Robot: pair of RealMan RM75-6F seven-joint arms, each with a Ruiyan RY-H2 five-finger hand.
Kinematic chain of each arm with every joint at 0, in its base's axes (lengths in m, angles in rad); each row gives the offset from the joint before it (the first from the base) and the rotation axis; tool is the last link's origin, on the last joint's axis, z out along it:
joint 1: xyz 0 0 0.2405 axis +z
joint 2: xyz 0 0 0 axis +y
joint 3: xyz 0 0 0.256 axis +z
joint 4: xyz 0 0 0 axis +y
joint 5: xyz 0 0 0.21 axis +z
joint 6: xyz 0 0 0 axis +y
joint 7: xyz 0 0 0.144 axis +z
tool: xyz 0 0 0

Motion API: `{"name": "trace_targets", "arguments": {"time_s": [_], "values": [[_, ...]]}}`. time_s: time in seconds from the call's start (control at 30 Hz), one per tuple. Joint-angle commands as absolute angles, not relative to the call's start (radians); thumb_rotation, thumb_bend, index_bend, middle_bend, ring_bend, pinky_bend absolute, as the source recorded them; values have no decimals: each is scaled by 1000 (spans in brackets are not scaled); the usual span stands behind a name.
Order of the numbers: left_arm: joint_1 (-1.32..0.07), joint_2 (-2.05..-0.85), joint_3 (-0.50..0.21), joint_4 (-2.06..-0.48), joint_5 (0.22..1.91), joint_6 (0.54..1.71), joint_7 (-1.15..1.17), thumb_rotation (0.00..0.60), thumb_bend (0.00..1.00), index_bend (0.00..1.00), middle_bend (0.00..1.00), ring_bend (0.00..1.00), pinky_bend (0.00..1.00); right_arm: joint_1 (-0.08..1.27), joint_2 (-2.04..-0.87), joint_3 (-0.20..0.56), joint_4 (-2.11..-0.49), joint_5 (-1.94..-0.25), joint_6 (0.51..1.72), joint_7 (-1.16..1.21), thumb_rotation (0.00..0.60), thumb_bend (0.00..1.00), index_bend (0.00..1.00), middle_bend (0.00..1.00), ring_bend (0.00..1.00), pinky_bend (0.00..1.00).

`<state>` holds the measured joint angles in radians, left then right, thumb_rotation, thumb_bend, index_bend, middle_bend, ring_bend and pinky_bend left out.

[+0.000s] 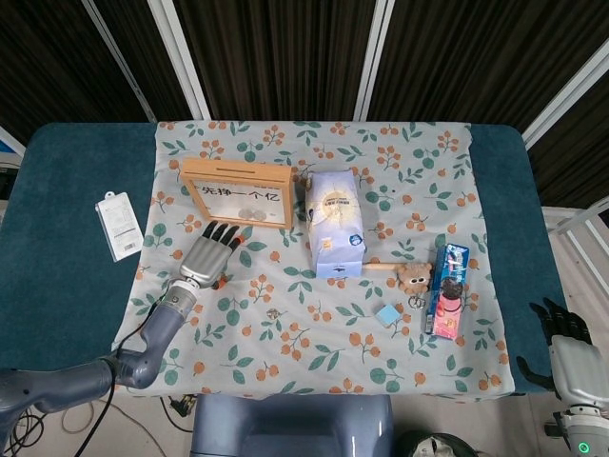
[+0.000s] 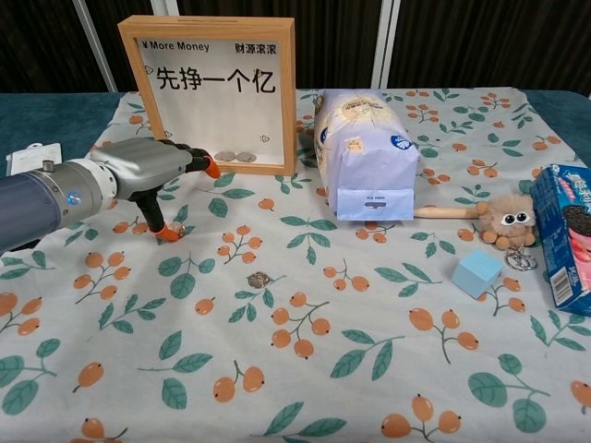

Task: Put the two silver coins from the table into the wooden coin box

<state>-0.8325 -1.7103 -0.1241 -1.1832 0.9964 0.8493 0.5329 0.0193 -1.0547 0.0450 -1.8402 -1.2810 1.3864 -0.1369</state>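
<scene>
Floral cloth [image 1: 381, 190] covers the table, and the wooden coin box [image 2: 218, 92] is stood upright in the upper left of the chest view. Two coins are seen behind its glass at the bottom. A silver coin [image 2: 258, 278] lies on the cloth at centre left (another is under the left hand's lower fingertip). The left hand [image 2: 148, 171] is held low before the box, fingers [image 1: 225, 234] spread, holding nothing. The right hand [image 1: 561, 328] sits at the lower right edge of the head view, fingers apart.

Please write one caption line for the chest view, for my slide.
Left hand reaches low over the floral tablecloth before the wooden coin box, two silver coins lying nearby.
</scene>
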Motion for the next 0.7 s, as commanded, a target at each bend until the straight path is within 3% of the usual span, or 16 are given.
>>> {"name": "trace_targets", "arguments": {"time_s": [0.03, 0.33, 0.7], "values": [[-831, -1714, -118, -1179, 1001, 843, 526, 600, 86, 321, 43, 0, 0, 20, -1054, 44, -1840, -1281, 1385, -137, 600, 369, 126, 46, 36, 0], [-822, -1720, -109, -1169, 1021, 857, 521, 600, 188, 516, 70, 0, 0, 20, -1054, 43, -1845, -1276, 1383, -140, 600, 369, 126, 46, 36, 0], [-811, -1732, -100, -1151, 1048, 872, 524, 600, 221, 576, 71, 0, 0, 20, -1054, 46, -1850, -1263, 1384, -146, 600, 369, 126, 46, 36, 0]]}}
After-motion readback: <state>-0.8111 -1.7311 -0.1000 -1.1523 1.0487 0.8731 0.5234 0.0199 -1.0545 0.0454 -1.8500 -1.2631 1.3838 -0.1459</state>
